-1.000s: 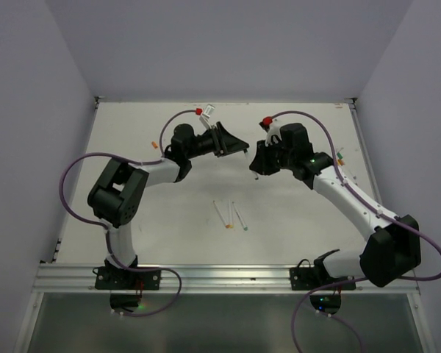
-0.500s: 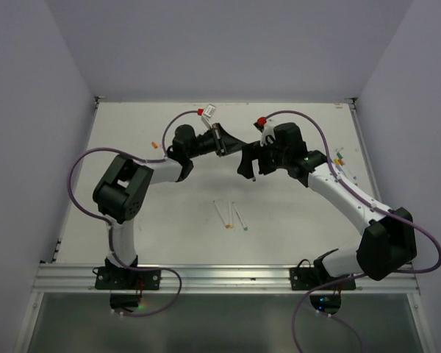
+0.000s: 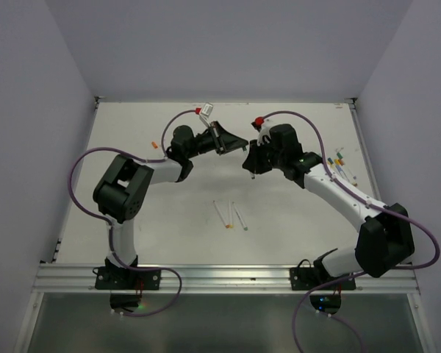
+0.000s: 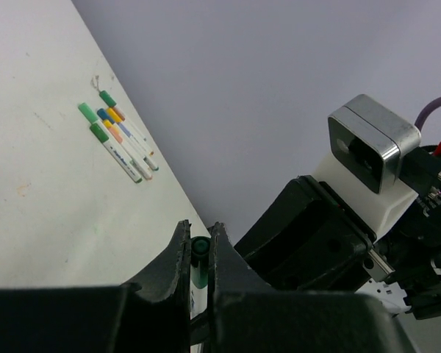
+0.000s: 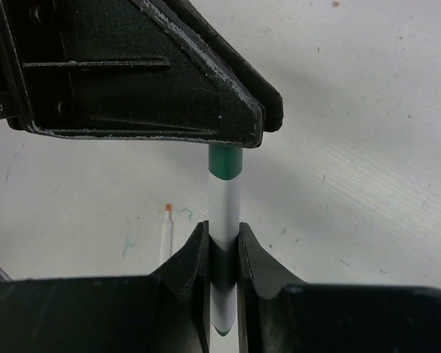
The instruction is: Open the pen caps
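- The left jaws are pinching the green cap (image 5: 224, 163) of a white pen (image 5: 225, 209), and they are closed down to a narrow slit around it.
- The right jaws are clamping the same pen's barrel just below the cap, and they are equally narrow.
- The two sets of jaws are meeting tip to tip above the bench (image 3: 169, 220), slightly toward 12 o'clock from its middle, and the pen is hanging between them clear of the surface.
- The cap is sitting on the barrel, with no gap showing between the two.
- Three loose pens are lying side by side on the bench, near the held pen at its 6 o'clock.
- A cluster of capped pens (image 4: 117, 140) is lying in a tight row at the bench's 3 o'clock edge, showing green, blue, orange and yellow caps.
- A small orange piece (image 3: 154, 145) is lying alone toward 9 o'clock, and it is too small to identify.
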Tool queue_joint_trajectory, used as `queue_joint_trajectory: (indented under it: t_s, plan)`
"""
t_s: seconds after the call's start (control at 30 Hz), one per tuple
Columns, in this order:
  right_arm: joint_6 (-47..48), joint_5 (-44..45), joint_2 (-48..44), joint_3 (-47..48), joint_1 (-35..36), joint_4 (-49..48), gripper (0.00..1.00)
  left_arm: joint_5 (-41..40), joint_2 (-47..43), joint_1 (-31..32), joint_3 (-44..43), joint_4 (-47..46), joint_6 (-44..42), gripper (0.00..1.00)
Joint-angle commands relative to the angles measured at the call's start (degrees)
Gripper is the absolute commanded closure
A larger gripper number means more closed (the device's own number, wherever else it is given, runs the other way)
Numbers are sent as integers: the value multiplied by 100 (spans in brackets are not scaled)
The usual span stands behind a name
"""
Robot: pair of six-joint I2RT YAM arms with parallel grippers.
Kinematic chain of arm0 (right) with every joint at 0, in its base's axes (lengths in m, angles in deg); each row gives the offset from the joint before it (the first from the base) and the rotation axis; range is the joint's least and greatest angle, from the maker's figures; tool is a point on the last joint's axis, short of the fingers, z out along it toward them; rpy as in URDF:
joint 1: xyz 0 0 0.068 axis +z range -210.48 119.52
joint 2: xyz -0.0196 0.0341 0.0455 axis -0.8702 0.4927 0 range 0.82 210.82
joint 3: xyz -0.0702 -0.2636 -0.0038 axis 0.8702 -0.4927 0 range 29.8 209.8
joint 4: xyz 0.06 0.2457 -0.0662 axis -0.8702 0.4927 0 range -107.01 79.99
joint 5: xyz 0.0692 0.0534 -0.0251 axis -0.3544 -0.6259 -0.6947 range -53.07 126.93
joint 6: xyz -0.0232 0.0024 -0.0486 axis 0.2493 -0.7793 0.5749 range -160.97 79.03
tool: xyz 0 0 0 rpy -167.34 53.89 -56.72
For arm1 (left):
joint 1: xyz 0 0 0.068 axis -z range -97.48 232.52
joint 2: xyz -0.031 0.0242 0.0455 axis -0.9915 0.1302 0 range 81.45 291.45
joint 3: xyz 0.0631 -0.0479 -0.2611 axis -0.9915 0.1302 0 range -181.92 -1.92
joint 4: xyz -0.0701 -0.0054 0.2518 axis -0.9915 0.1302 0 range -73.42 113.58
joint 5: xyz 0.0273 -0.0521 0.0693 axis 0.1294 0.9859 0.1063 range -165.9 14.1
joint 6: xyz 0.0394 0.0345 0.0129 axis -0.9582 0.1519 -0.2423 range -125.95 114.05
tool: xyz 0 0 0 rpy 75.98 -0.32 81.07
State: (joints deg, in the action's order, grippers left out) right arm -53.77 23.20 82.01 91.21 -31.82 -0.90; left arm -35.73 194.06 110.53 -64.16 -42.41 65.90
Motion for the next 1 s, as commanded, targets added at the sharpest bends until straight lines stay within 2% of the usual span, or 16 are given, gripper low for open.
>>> queue_joint_trajectory:
  t_s: [0.0, 0.1, 0.23, 0.27, 0.33, 0.47, 0.53, 0.67, 0.83, 0.93, 0.97]
  plan:
    - [-196, 458, 20, 12, 280, 277, 100, -658, -12, -207, -341, -62, -109, 100]
    - [-415, 643, -190, -286, 376, 330, 100, -1036, 163, -585, -771, 580, -435, 100]
    - [-583, 715, -436, -760, 727, 559, 100, -958, 655, -1095, -1656, 896, -426, 100]
    - [-618, 688, -524, -866, 772, 533, 100, -949, 813, -1139, -1817, 1271, -583, 100]
    - [-768, 767, -735, -1129, 807, 559, 100, -888, 928, -1227, -2089, 1406, -672, 100]
    - [-777, 996, -929, -1245, 807, 839, 100, -905, 964, -1333, -2047, 1538, -805, 100]
    - [-812, 813, -1025, -1358, 816, 754, 100, -940, 964, -1342, -1898, 1478, -770, 100]
    - [-1180, 600, -1218, -1666, 834, 358, 100, -1080, 972, -1386, -1353, 286, 12, 100]
    - [-1489, 855, -1535, -2044, 948, 278, 100, -1414, 850, -1412, -1071, 36, 284, 100]
    - [-1463, 1065, -1641, -1993, 948, 374, 100, -1318, 902, -1421, -1281, 44, 207, 100]
    - [-1445, 1153, -1624, -1940, 948, 470, 100, -1100, 998, -1421, -1474, 567, 6, 100]
